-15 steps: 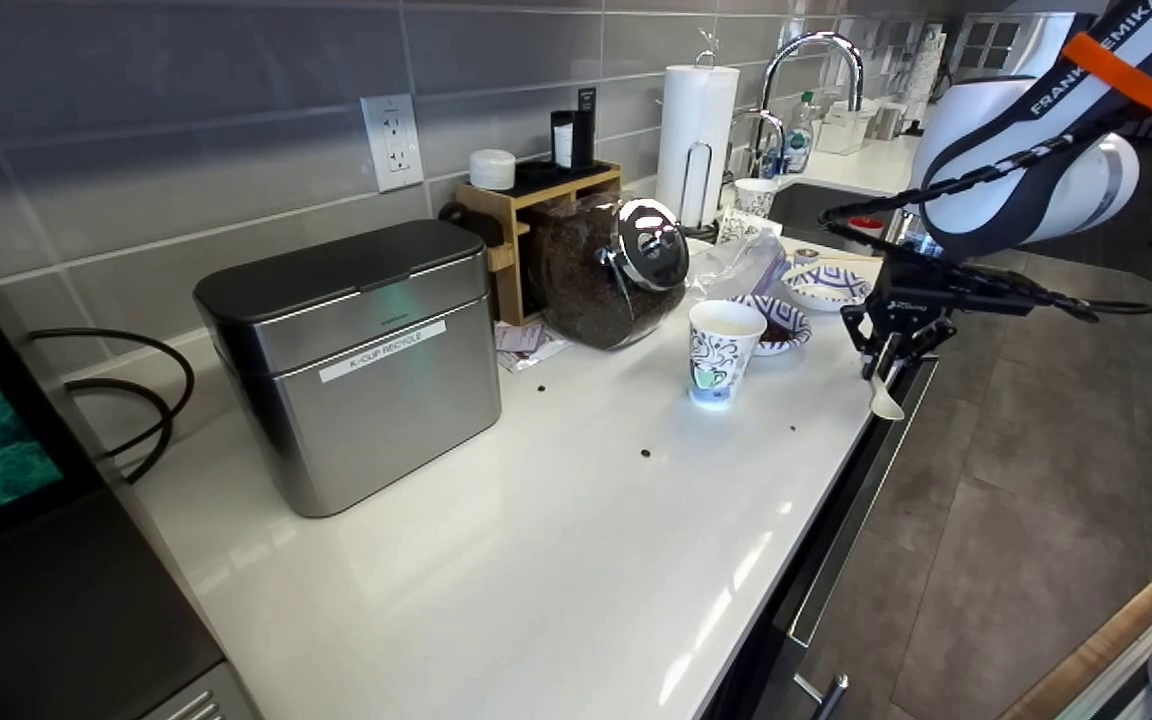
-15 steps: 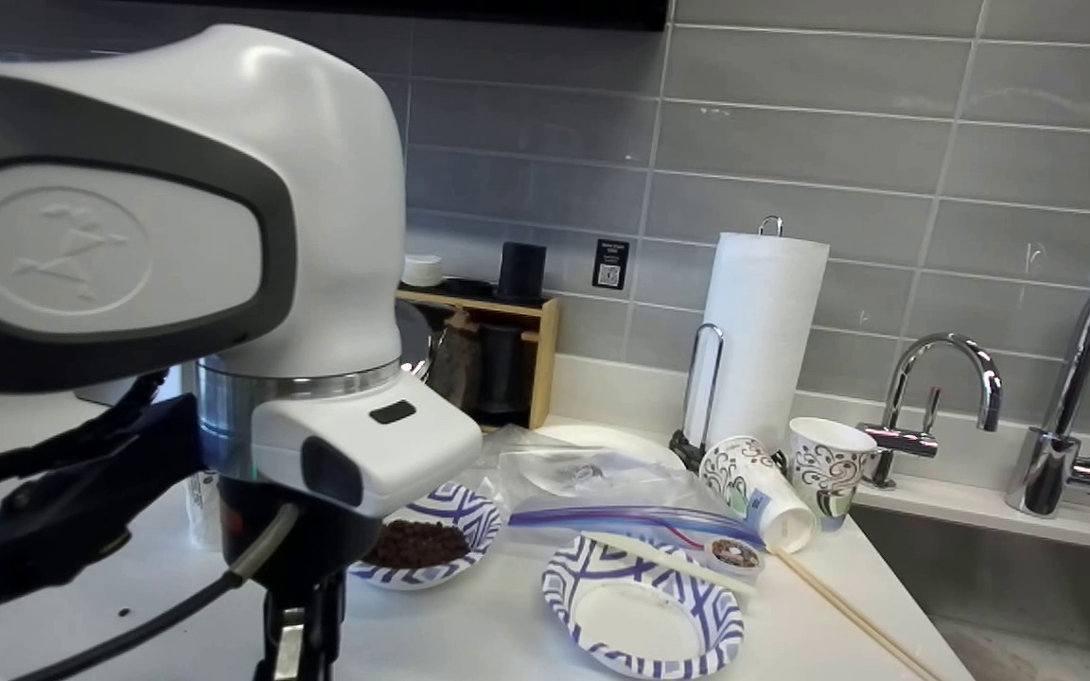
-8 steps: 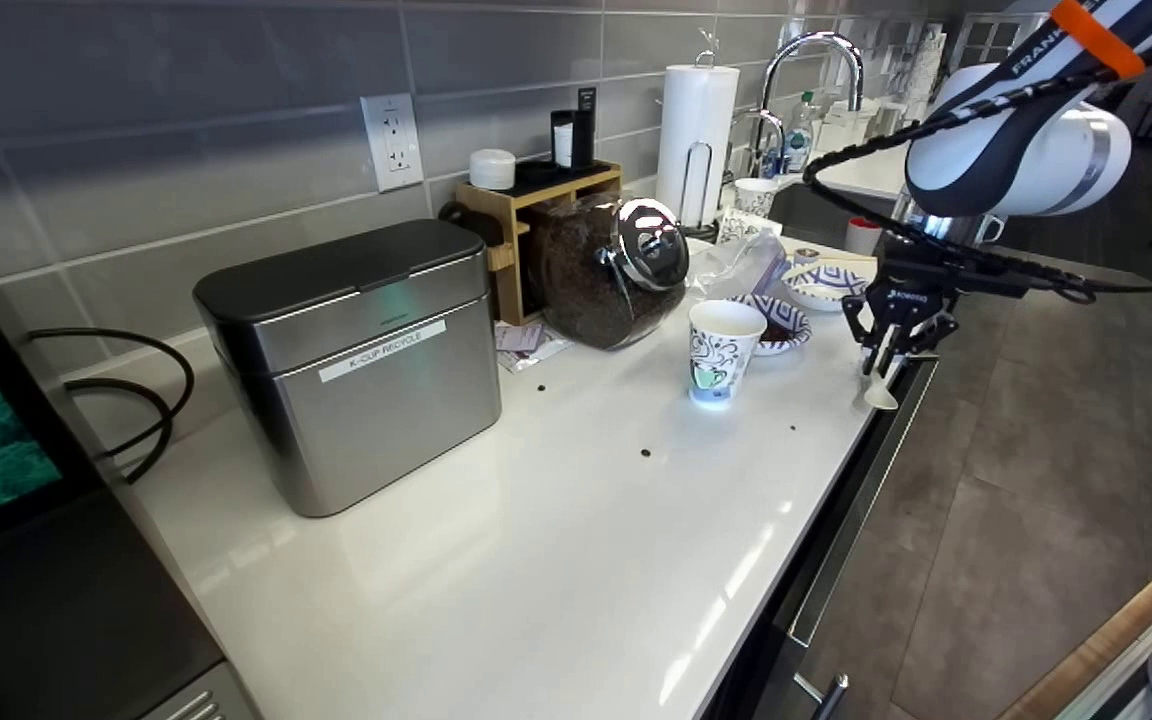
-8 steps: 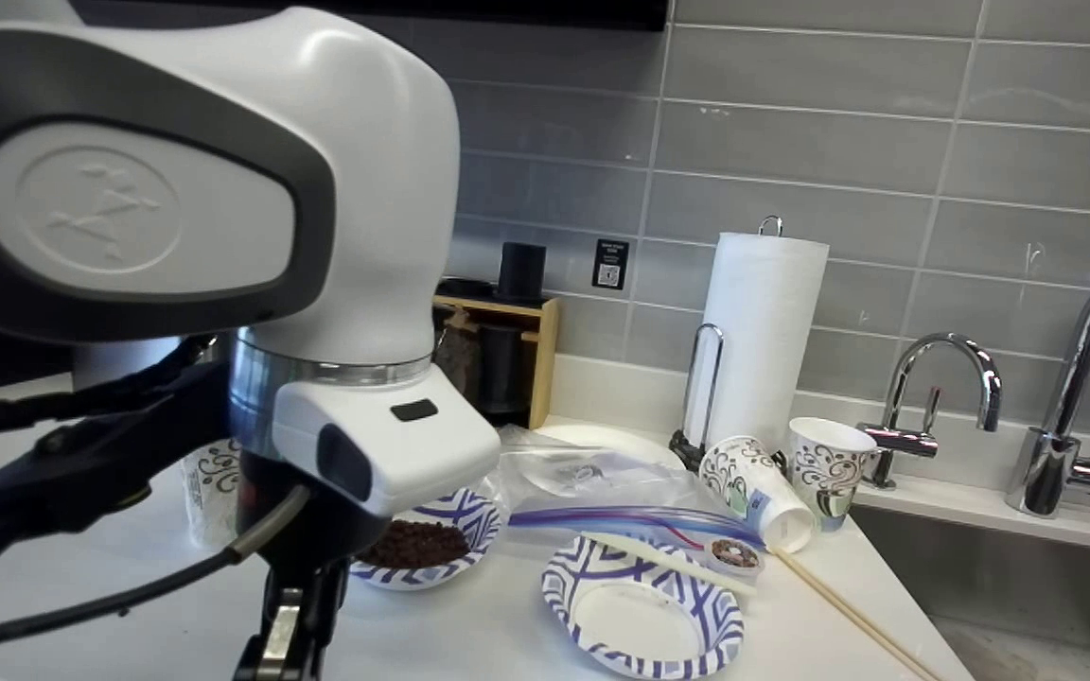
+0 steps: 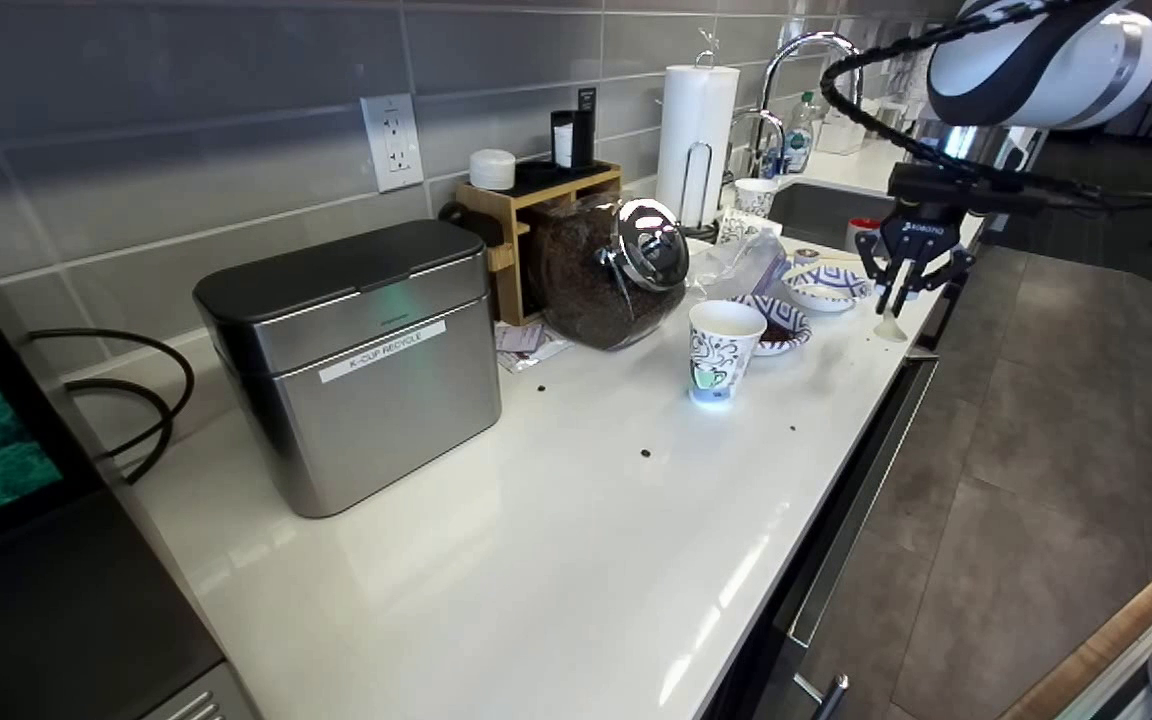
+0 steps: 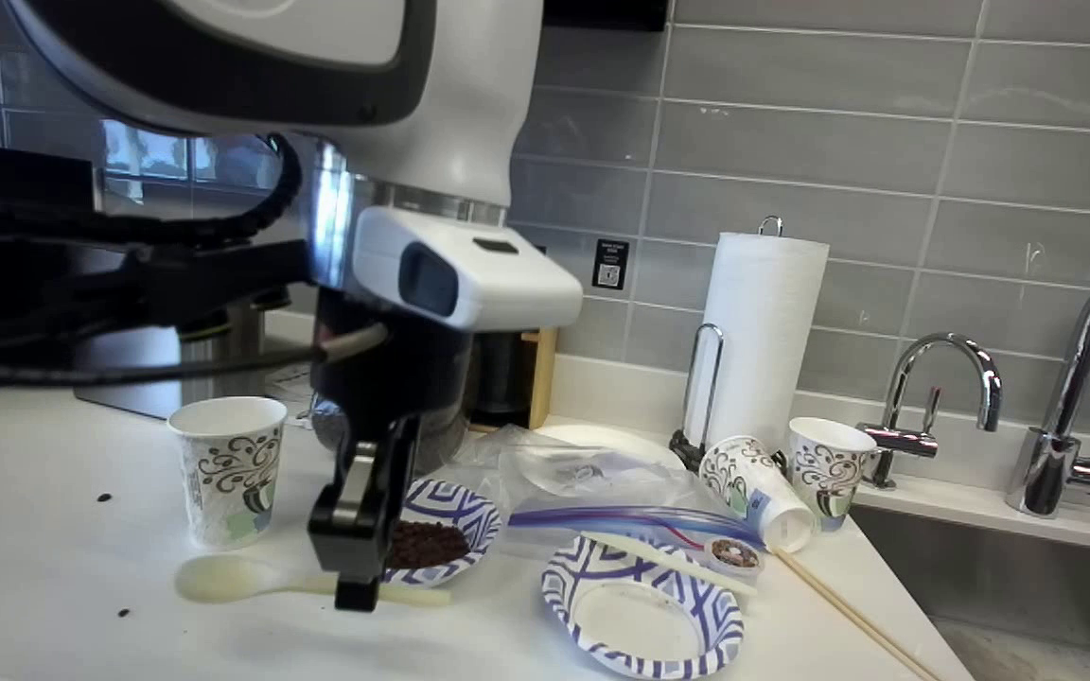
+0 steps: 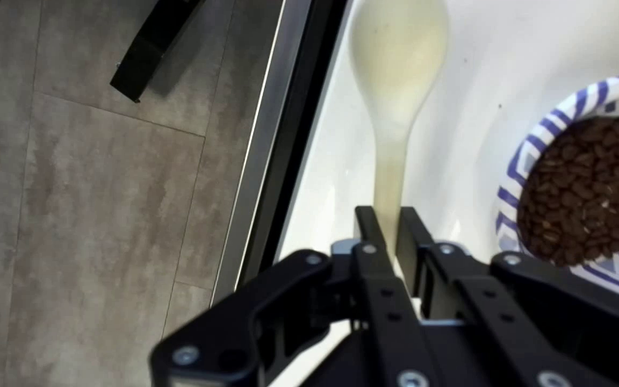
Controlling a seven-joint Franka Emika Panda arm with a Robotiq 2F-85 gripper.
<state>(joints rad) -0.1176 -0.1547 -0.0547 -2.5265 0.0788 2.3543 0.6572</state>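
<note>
A pale plastic spoon point(image 7: 398, 51) is pinched by its handle in my gripper point(image 7: 387, 214), its bowl reaching out ahead in the wrist view. In an exterior view the spoon point(image 6: 219, 579) looks nearly level, with its handle passing through the fingertips of my gripper point(image 6: 356, 577). It hangs over the white counter near the front edge. To the right in the wrist view is a blue-and-white paper bowl point(image 7: 509, 196) holding coffee beans point(image 7: 573, 199). A second patterned bowl point(image 6: 640, 619), with a few specks in it, lies nearby.
A patterned paper cup point(image 5: 721, 350) stands upright near the bean bowl. A pale utensil point(image 6: 668, 563) lies across the second bowl's rim. Behind are plastic bags point(image 6: 602, 482), a tipped cup point(image 6: 758, 492) and a paper towel roll point(image 5: 698, 145). A large bean jar point(image 5: 586, 270) lies tilted.
My gripper has risen and moved toward the sink side, carrying the spoon. The spoon now shows fully in an exterior view where it was out of sight. The bowls and cups have not moved.
</note>
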